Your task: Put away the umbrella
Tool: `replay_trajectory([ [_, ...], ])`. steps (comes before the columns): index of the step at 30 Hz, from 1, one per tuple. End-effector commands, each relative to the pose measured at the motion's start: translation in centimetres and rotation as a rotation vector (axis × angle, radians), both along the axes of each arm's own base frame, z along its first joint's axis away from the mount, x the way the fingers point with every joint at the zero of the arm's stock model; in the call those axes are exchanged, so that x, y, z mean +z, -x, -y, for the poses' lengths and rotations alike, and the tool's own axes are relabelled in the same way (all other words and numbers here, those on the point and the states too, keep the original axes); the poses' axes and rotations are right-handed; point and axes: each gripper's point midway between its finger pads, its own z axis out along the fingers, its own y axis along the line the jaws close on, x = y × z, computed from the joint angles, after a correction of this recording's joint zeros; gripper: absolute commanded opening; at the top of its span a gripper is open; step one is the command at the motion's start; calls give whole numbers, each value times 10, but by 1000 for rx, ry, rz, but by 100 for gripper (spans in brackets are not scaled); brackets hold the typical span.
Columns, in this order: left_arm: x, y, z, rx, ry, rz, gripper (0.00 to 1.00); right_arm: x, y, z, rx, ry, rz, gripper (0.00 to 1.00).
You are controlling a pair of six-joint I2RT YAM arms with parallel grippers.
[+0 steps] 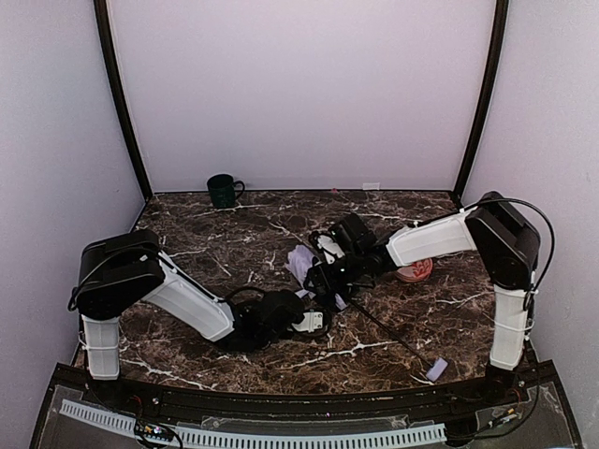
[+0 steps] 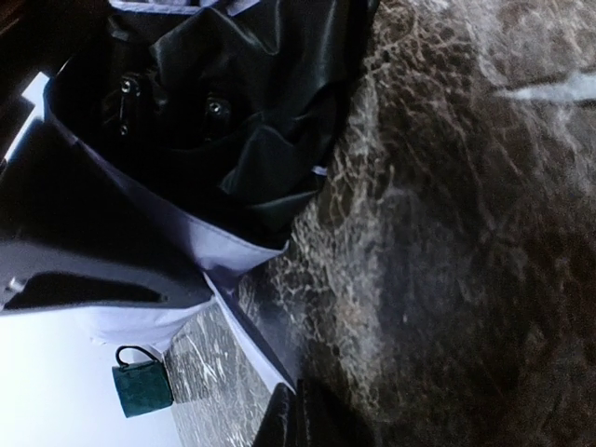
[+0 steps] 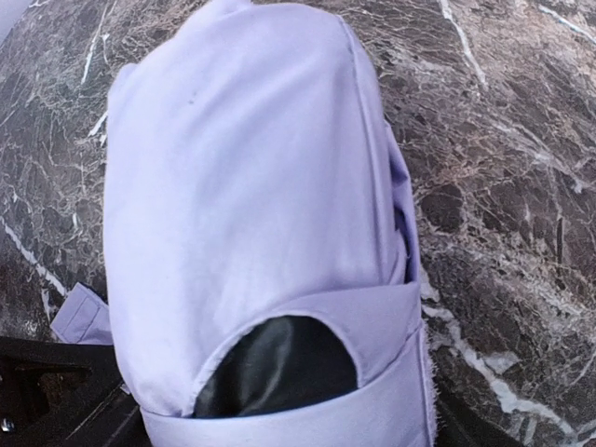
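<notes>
The umbrella (image 1: 302,261) lies mid-table as a bunched lavender-white canopy with black lining. Its thin black shaft (image 1: 384,327) runs toward the near right and ends at the small lavender handle (image 1: 437,369). My left gripper (image 1: 325,309) sits at the canopy's near side. In the left wrist view its fingers (image 2: 300,414) are pressed together, and a taut lavender strip of the umbrella (image 2: 244,321) leads straight into them. My right gripper (image 1: 324,273) comes down on the canopy from the right. The fabric bundle (image 3: 251,186) fills the right wrist view and hides that gripper's (image 3: 279,430) fingers.
A dark green mug (image 1: 222,190) stands at the back left against the wall and also shows small in the left wrist view (image 2: 142,389). A red-patterned bowl (image 1: 415,271) sits under the right forearm. The dark marble table (image 1: 187,243) is walled at the back and sides.
</notes>
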Motion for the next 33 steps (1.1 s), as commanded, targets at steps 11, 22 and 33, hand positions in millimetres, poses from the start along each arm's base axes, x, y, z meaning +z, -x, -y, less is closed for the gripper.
replay_trajectory([
  [11, 31, 70, -11, -129, 300, -444, 60, -12, 11, 1, 122, 31, 11, 32],
  [22, 96, 16, -17, 60, 862, -709, 47, 76, 28, -27, 346, -155, 123, 5],
  [33, 133, 37, -8, -120, 1107, -757, 66, 177, 67, -39, 545, -392, 204, 0],
])
